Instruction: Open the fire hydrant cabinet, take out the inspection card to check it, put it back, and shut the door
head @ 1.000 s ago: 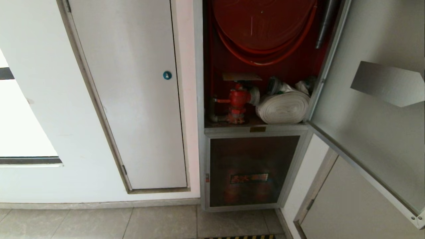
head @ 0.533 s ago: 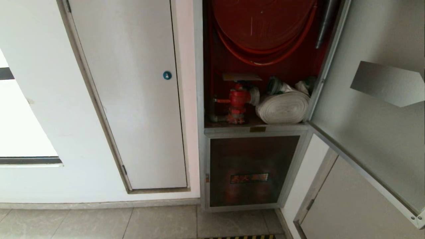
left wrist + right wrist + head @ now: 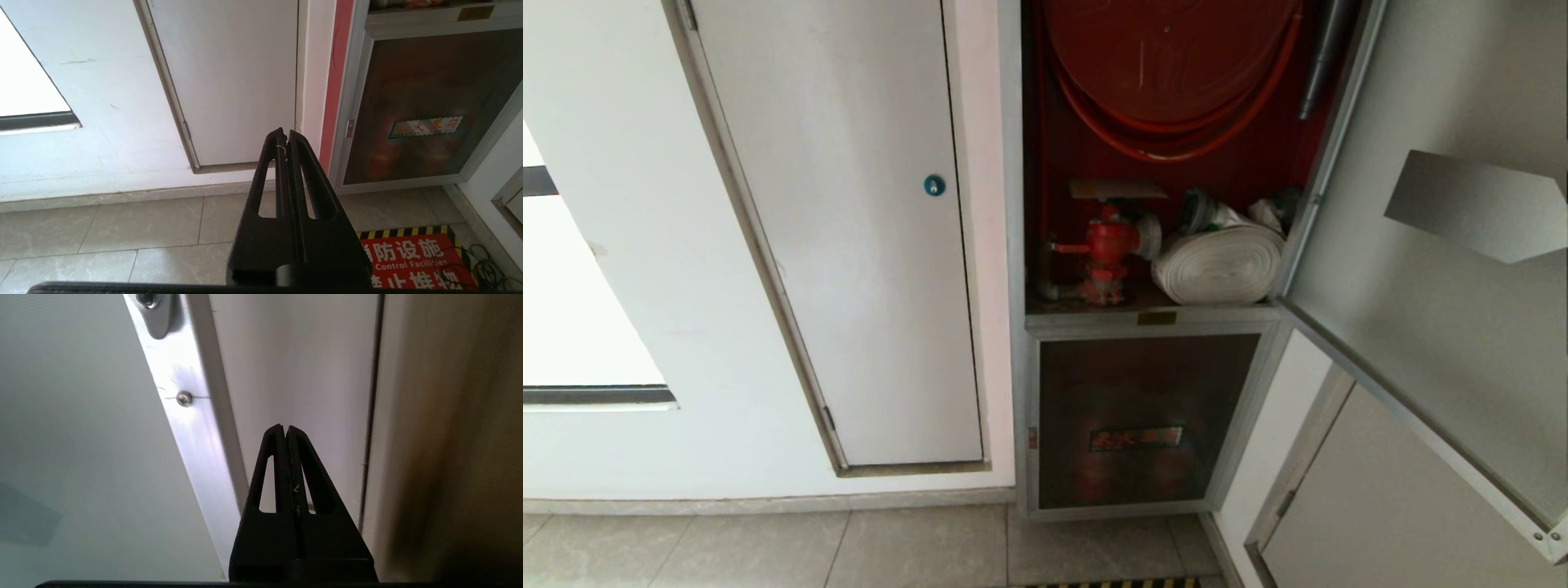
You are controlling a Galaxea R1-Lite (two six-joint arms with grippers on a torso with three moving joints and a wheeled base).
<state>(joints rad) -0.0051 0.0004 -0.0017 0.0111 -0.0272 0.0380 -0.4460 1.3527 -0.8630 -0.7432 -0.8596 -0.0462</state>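
Note:
The fire hydrant cabinet (image 3: 1015, 245) stands open, showing its red inside with a hose reel (image 3: 1168, 57), a red valve (image 3: 1107, 249) and a rolled white hose (image 3: 1221, 263). The door (image 3: 1421, 343) is swung out to the right and shows its inner side. The back of a hexagonal sticker (image 3: 1474, 206) shows through the glass. My right gripper (image 3: 284, 428) is shut and empty, just beside the door's aluminium frame (image 3: 186, 428), below its latch (image 3: 153, 310). My left gripper (image 3: 284, 131) is shut, parked low over the floor. The inspection card lies on top of the red valve.
A white door (image 3: 849, 245) with a blue round lock (image 3: 934, 185) is left of the cabinet. Below the open compartment is a smaller glass panel (image 3: 1143, 392) with an orange label. A red floor mat (image 3: 412, 261) with a striped edge and some cables (image 3: 486, 265) lie before it.

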